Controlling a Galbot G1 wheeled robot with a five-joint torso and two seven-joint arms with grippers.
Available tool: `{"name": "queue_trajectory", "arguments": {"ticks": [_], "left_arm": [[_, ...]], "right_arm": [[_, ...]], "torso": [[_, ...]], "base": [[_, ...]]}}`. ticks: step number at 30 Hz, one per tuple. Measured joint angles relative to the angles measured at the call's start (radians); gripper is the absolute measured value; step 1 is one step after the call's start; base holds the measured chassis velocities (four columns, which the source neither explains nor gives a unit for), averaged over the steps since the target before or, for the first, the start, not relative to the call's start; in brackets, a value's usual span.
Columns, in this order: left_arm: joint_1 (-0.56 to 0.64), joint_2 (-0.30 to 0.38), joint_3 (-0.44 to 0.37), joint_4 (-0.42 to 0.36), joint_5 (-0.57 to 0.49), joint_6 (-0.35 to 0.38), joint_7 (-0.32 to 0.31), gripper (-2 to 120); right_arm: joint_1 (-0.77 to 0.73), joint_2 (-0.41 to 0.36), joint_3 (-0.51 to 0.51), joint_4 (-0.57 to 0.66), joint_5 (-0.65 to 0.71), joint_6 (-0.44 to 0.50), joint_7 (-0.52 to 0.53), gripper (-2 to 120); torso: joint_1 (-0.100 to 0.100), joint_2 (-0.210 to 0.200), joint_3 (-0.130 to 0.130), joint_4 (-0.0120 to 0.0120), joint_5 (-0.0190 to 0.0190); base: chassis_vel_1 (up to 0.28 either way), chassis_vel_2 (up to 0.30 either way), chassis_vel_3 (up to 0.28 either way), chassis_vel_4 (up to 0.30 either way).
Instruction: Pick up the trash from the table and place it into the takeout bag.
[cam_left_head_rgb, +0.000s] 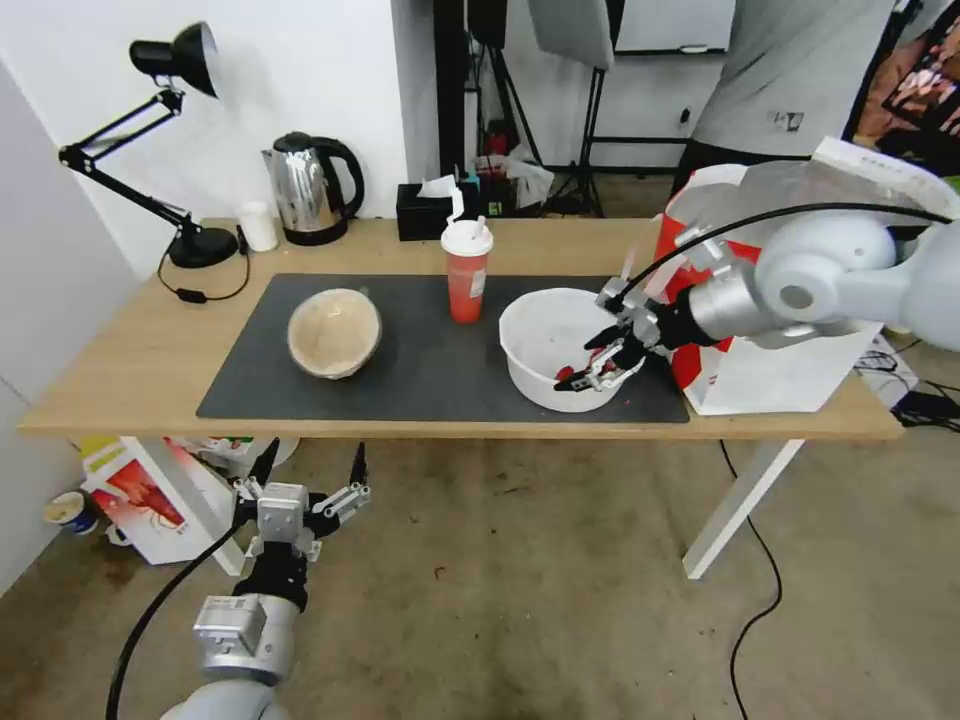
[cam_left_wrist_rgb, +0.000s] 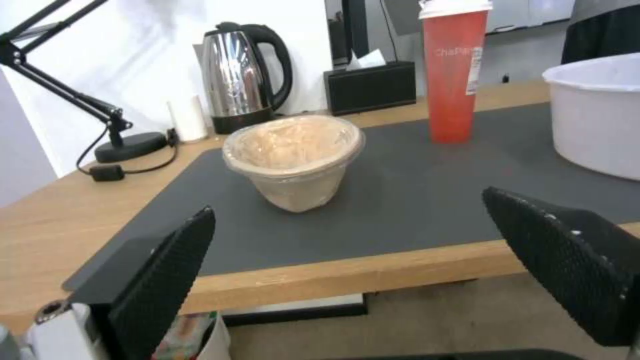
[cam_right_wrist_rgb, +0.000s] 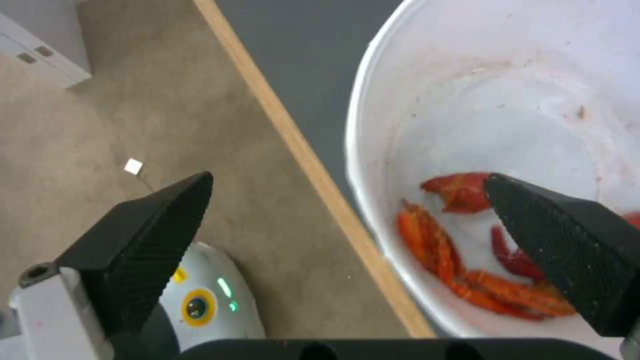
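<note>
- Head view: the white bowl (cam_left_head_rgb: 552, 345) sits upright, mouth up, at the right end of the dark mat (cam_left_head_rgb: 420, 370) on the bench (cam_left_head_rgb: 120, 370), close to the near edge.
- The right gripper (cam_left_head_rgb: 598, 372) reaches in from the right with its fingers spread, straddling the bowl's near-right rim, one finger inside and one outside.
- Just right of the bowl, touching or nearly touching the arm, stands the takeout bag (cam_left_head_rgb: 780, 370), upright with its mouth open upward.
- The red cup (cam_left_head_rgb: 466, 275) stands upright at the mat's far-middle, straw pointing up; the tan bowl (cam_left_head_rgb: 333, 332) rests left of it, upright, its covered mouth facing up.
- Along the far edge stand a kettle (cam_left_head_rgb: 312, 188), a black tissue box (cam_left_head_rgb: 430, 210) and a desk lamp (cam_left_head_rgb: 180, 150).
- The left gripper (cam_left_head_rgb: 310, 480) hangs below the bench's near edge, fingers spread, pointing toward the bench.
- Left wrist view: the left gripper's spread fingers (cam_left_wrist_rgb: 160, 280) frame the tan bowl (cam_left_wrist_rgb: 293, 160), which sits upright on the mat (cam_left_wrist_rgb: 413, 200) here; the red cup (cam_left_wrist_rgb: 455, 75) and the white bowl's wall (cam_left_wrist_rgb: 600, 115) lie to the right, the kettle (cam_left_wrist_rgb: 243, 80) behind.
- Right wrist view: the right gripper's fingers (cam_right_wrist_rgb: 560, 240) stand wide apart across the white bowl's rim (cam_right_wrist_rgb: 357, 140), one over the red scraps (cam_right_wrist_rgb: 467, 270), one over the floor (cam_right_wrist_rgb: 133, 110) beyond the bench edge (cam_right_wrist_rgb: 300, 145).
</note>
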Motion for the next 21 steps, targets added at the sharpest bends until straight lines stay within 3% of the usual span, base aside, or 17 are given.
{"name": "queue_trajectory", "arguments": {"ticks": [21], "left_arm": [[0.0,0.0,0.0,0.0,0.0,0.0,0.0,100]], "right_arm": [[-0.205,-0.11,0.173,-0.164,-0.054,-0.003,-0.034,100]], "torso": [[0.0,0.0,0.0,0.0,0.0001]], "base": [[0.0,0.0,0.0,0.0]]}}
